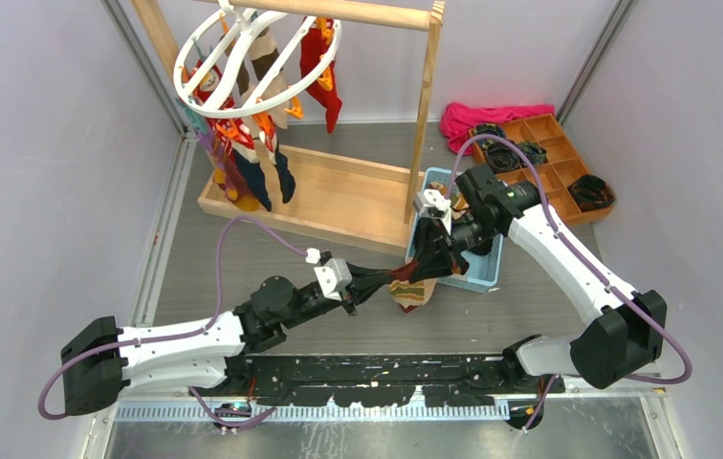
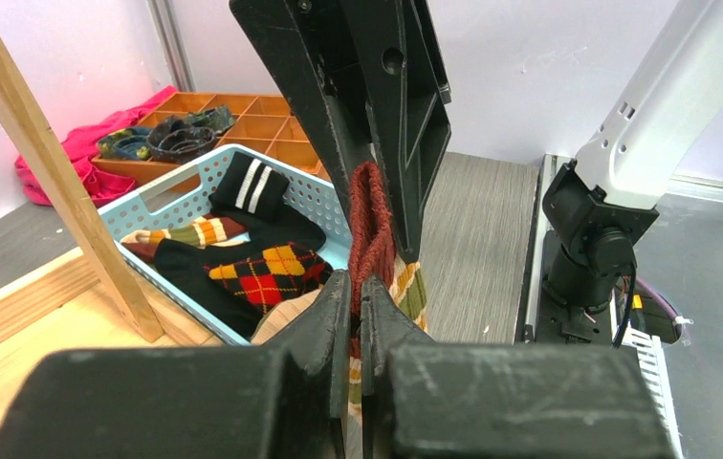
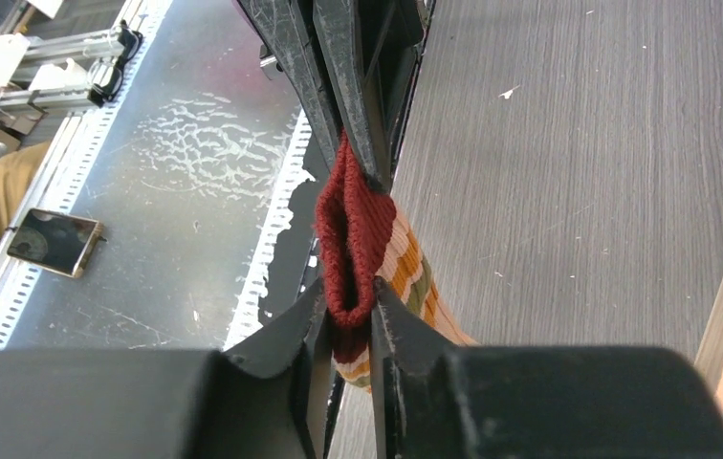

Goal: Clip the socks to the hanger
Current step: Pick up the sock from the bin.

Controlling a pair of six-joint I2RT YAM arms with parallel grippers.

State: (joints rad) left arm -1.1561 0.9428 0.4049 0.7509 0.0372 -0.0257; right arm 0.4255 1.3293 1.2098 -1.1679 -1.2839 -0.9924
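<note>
A striped sock with a dark red cuff hangs above the table between both arms, just left of the blue basket. My left gripper is shut on its cuff from the left, and my right gripper is shut on the same cuff from the right. In the left wrist view the left gripper pinches the cuff of the sock. In the right wrist view the right gripper pinches the sock's cuff. The white ring hanger hangs from the wooden rack at the back left, with several socks clipped on it.
The basket holds more socks, among them an argyle one. The rack's wooden base and upright post stand just behind the grippers. An orange compartment tray and a pink cloth lie at the back right.
</note>
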